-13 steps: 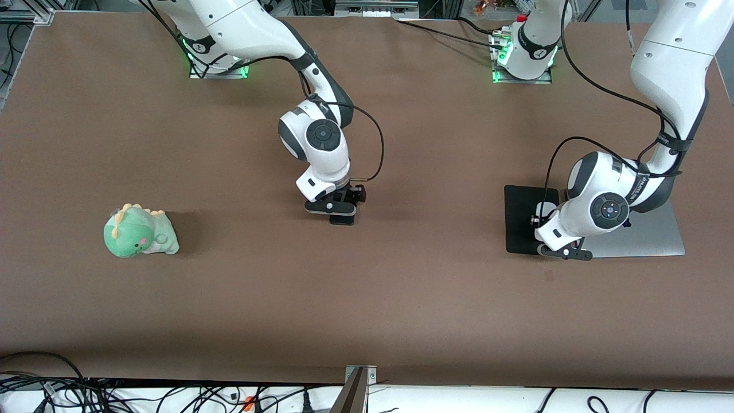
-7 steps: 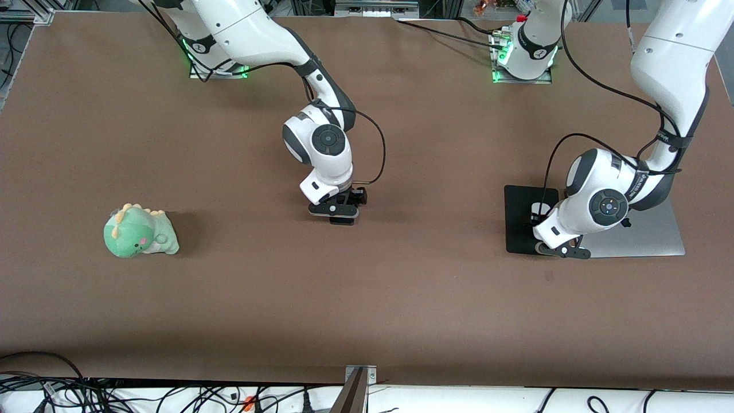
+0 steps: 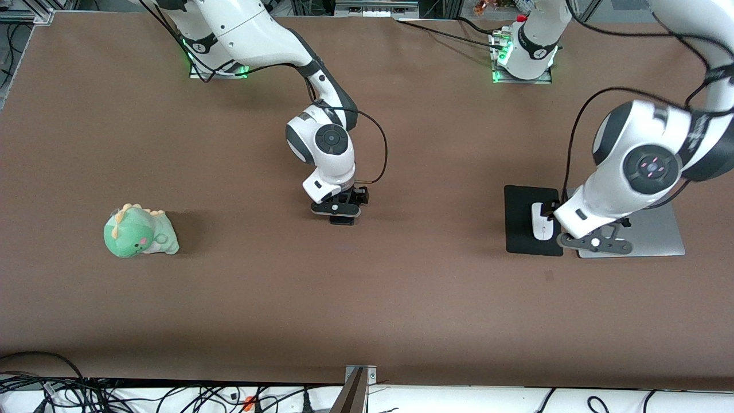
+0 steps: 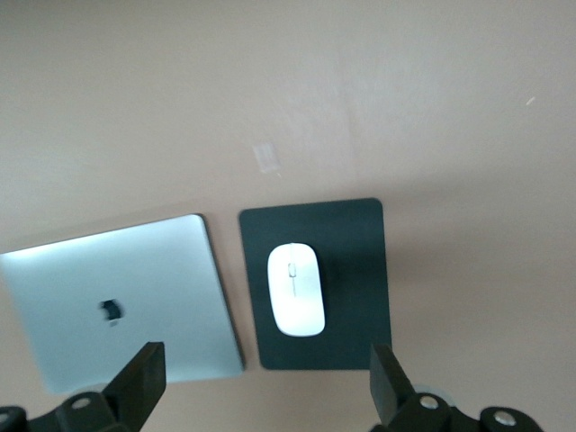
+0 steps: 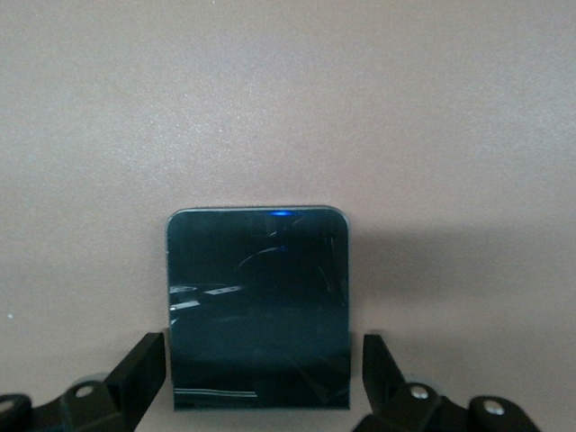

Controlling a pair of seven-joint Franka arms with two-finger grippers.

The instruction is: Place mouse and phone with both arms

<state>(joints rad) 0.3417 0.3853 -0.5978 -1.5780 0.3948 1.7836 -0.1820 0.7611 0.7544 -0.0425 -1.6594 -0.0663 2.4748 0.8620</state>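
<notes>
The white mouse [image 3: 542,221] lies on the black pad [image 3: 523,229] toward the left arm's end of the table. In the left wrist view the mouse [image 4: 297,288] rests in the middle of the pad [image 4: 355,270]. My left gripper [image 3: 596,245] is open and empty, raised over the pad's edge beside the laptop; it also shows in the left wrist view [image 4: 267,396]. The black phone [image 5: 258,306] lies flat on the table. My right gripper [image 5: 263,373] is open, low, with one finger on each side of the phone [image 3: 343,220] and small gaps between. It shows in the front view [image 3: 339,212] too.
A closed silver laptop [image 3: 651,234] lies beside the pad, also in the left wrist view [image 4: 117,301]. A green dinosaur plush [image 3: 140,232] sits toward the right arm's end. Cables run along the table edge nearest the camera.
My left gripper has lifted off the pad and swung up toward the laptop, leaving the mouse uncovered on the pad. My right gripper has shifted slightly at the phone.
</notes>
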